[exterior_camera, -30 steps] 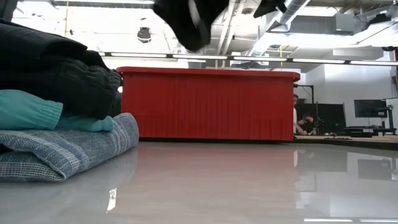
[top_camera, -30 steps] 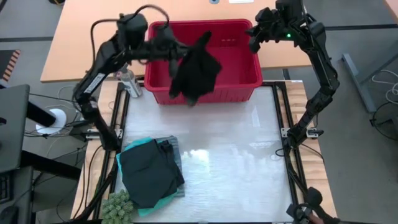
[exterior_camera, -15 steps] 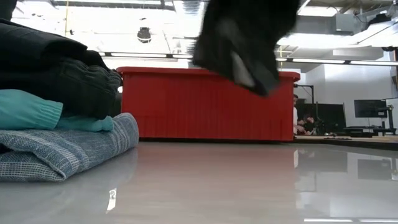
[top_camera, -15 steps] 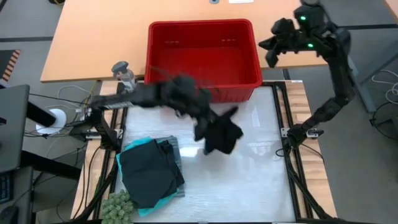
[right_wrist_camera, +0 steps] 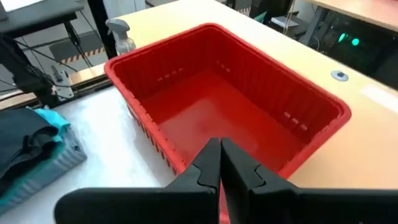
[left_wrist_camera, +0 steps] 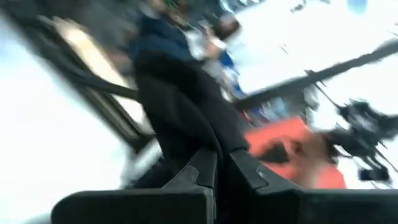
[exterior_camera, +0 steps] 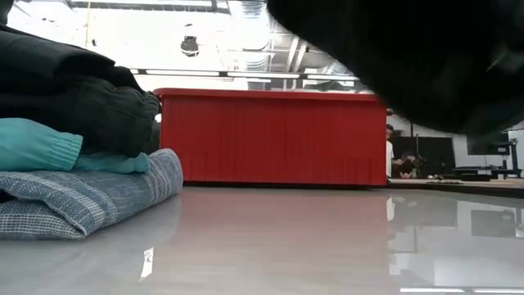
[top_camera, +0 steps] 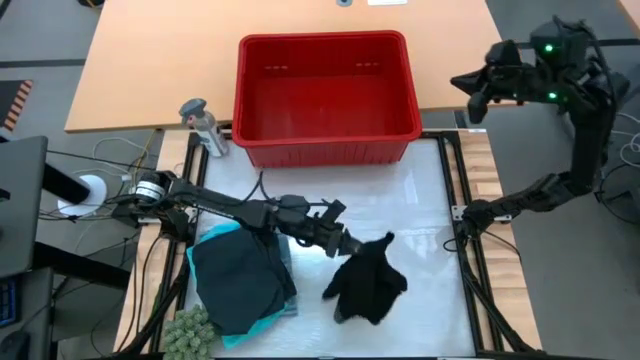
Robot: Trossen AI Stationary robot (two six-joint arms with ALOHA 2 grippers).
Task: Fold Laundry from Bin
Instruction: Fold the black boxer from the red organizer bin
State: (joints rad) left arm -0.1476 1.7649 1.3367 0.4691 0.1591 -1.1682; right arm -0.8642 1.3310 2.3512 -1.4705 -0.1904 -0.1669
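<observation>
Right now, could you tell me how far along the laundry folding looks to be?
Nearly finished, it seems. The red bin is empty, and a folded stack of black, turquoise and striped garments sits at the table's left edge. In hand: the left gripper is shut on a black garment, crumpled over the table's middle. Left: spreading and folding it and adding it to the stack. The right gripper waits, shut, beside the bin.

The scene is lit brightly and evenly from ceiling lights (exterior_camera: 205, 74), which are seen in the low view; a soft glare is reflected on the white table (top_camera: 420, 230); the left wrist view is smeared strongly by motion blur; a dark unfocused garment (exterior_camera: 426, 57) is seen near the low camera.
</observation>
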